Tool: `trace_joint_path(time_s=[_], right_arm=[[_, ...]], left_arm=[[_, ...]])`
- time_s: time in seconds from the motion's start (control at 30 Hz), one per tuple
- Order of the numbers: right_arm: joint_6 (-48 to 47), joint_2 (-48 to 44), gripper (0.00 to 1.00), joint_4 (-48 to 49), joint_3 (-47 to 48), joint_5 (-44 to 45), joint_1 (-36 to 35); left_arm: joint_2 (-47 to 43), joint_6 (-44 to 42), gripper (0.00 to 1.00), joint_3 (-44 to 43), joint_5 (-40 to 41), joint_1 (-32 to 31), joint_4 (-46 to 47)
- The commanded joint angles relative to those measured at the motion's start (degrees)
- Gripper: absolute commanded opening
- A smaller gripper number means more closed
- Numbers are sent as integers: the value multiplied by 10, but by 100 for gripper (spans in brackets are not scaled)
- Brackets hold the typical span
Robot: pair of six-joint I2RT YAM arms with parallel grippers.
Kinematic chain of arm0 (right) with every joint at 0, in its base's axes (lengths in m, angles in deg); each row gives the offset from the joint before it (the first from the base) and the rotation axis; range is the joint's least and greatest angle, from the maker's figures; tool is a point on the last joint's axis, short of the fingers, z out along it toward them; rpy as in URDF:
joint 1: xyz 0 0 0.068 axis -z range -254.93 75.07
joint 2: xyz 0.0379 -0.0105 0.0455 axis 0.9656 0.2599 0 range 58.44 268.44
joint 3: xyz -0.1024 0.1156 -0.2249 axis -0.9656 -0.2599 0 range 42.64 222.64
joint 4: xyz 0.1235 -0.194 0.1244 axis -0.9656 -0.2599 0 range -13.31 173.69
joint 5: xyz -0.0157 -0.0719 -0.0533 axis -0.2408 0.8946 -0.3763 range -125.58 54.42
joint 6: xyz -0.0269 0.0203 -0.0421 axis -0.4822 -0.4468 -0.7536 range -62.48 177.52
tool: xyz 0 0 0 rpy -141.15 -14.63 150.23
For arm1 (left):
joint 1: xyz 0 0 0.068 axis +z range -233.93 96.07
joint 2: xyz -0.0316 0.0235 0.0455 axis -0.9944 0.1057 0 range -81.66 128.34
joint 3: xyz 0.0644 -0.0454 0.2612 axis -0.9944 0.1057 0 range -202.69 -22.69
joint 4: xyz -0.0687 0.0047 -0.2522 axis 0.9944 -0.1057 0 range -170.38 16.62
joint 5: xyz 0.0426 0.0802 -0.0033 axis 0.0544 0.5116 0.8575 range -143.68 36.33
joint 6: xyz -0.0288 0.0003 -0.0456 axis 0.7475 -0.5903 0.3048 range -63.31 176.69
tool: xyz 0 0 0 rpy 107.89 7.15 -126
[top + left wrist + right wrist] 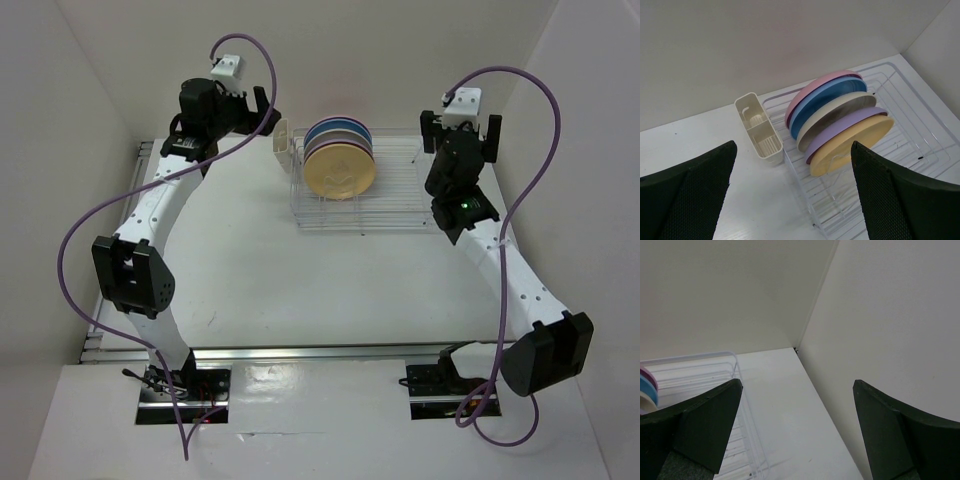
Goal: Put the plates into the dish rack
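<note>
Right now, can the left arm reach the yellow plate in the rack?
Probably yes. The left arm hovers close by the rack, its jaws open and aimed well above the yellow plate, which stands frontmost with nothing before it.

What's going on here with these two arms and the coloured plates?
Two robot arms are loading plates into a dish rack, and the job looks done. All five plates stand on edge in a row in the rack, beside its cutlery cup. Neither arm holds anything: the left claw and the right claw both hang open, one on each side of the rack.
</note>
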Motion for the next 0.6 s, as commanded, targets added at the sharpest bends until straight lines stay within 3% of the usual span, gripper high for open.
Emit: trace_joint_path(time_s=[0.0, 0.2, 0.57], right_arm=[[-20, 15, 100, 19, 23, 13, -2], [-29, -9, 100, 50, -2, 6, -2], [-29, -9, 100, 50, -2, -6, -2]], left_arm=[[1, 19, 100, -19, -7, 3, 34], [1, 32, 100, -19, 42, 3, 40], [-10, 10, 100, -12, 34, -8, 53]])
